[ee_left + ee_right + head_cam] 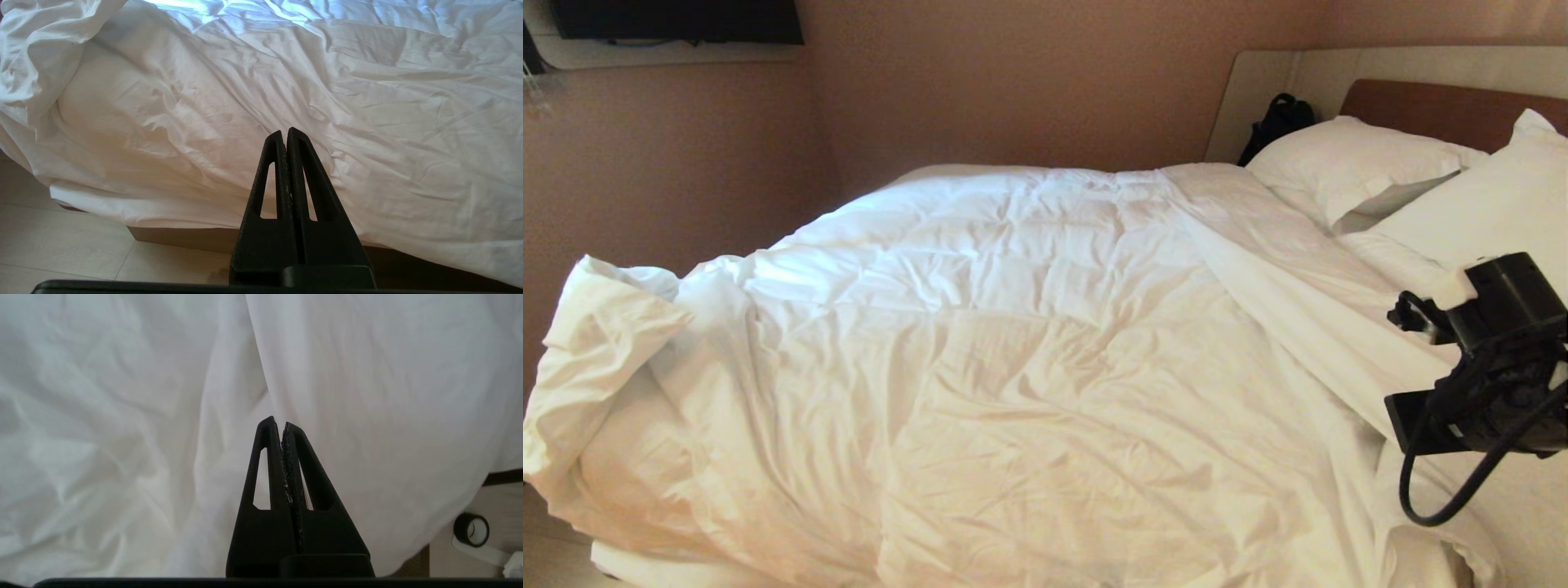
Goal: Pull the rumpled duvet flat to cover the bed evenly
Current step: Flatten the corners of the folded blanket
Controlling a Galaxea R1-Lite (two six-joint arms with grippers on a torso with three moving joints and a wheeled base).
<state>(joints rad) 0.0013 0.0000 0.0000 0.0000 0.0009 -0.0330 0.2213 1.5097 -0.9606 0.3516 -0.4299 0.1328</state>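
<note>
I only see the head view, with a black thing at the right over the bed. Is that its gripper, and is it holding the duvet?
Observer: Yes, the right gripper. It's shut, pointing at the duvet; no cloth shows pinched in it.
Operator: Where's the other one?
Observer: The left gripper is shut too, low beside the bed, holding nothing.
Operator: Anything on the floor?
Observer: A roll of black tape, beside the bed.

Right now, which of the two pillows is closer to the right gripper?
The near pillow, beside the right gripper; the other pillow lies farther back, next to a black bag.
</note>
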